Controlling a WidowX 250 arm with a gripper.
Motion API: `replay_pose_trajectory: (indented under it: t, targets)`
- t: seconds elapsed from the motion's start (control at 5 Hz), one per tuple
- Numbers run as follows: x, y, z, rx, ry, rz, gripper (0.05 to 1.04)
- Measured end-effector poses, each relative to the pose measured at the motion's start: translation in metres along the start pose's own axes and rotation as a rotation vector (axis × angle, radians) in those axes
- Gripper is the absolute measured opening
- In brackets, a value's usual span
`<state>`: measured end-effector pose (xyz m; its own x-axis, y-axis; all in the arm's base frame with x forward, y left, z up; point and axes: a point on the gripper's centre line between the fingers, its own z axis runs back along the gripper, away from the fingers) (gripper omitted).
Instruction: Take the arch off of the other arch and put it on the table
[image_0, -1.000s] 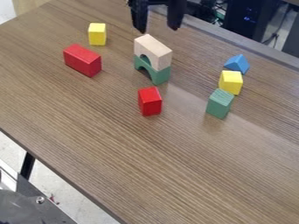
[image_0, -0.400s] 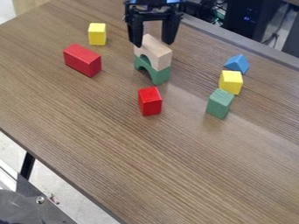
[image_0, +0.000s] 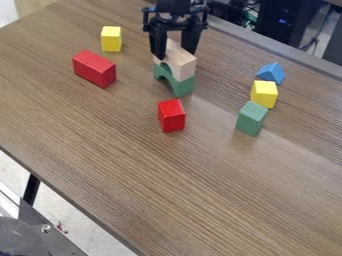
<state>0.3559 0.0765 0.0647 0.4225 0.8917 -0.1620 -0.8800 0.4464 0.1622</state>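
At the lower left, beside the near edge of the wood-grained tabletop (image_0: 167, 195), a grey metal part (image_0: 33, 237) is seen, with a black table leg (image_0: 31, 189) near it. Farther up on the left, a long red block (image_0: 93, 69) is laid on its side, and a yellow block (image_0: 111, 39) is stood upright just behind it. Right of these, a green arch (image_0: 182, 86) is stood on the tabletop with its opening facing down, and the natural-wood arch (image_0: 180, 63) is stacked on top of it. The black end effector (image_0: 174, 56) is hung pointing down over the far end of the stack; its fingers (image_0: 158, 42) are parted, one to each side of the wooden arch, and whether the arch is pressed between them cannot be told. Nearer the camera than the stack, and apart from it, a short red block (image_0: 172, 116) is set. On the right, a row is formed, running away from the camera: a green block (image_0: 251, 119), a yellow block close behind it (image_0: 264, 94), then a blue triangular block (image_0: 271, 73) at the far end. Beyond the far edge, at the upper right, dark equipment (image_0: 284, 25) and cables are seen.
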Motion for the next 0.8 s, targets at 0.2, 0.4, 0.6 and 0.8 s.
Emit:
replay_pose_trajectory:
  t: [0.2,0.4,0.6,0.8]
  targets:
    - [0.001,0.001,0.001,0.001,0.001,0.012,0.586]
    - [0.000,0.002,0.001,0.010,0.007,0.012,0.586]
    - [-0.001,0.003,0.011,-0.014,0.029,0.025,0.586]
    - [0.010,0.002,0.039,-0.080,0.015,0.108,0.586]
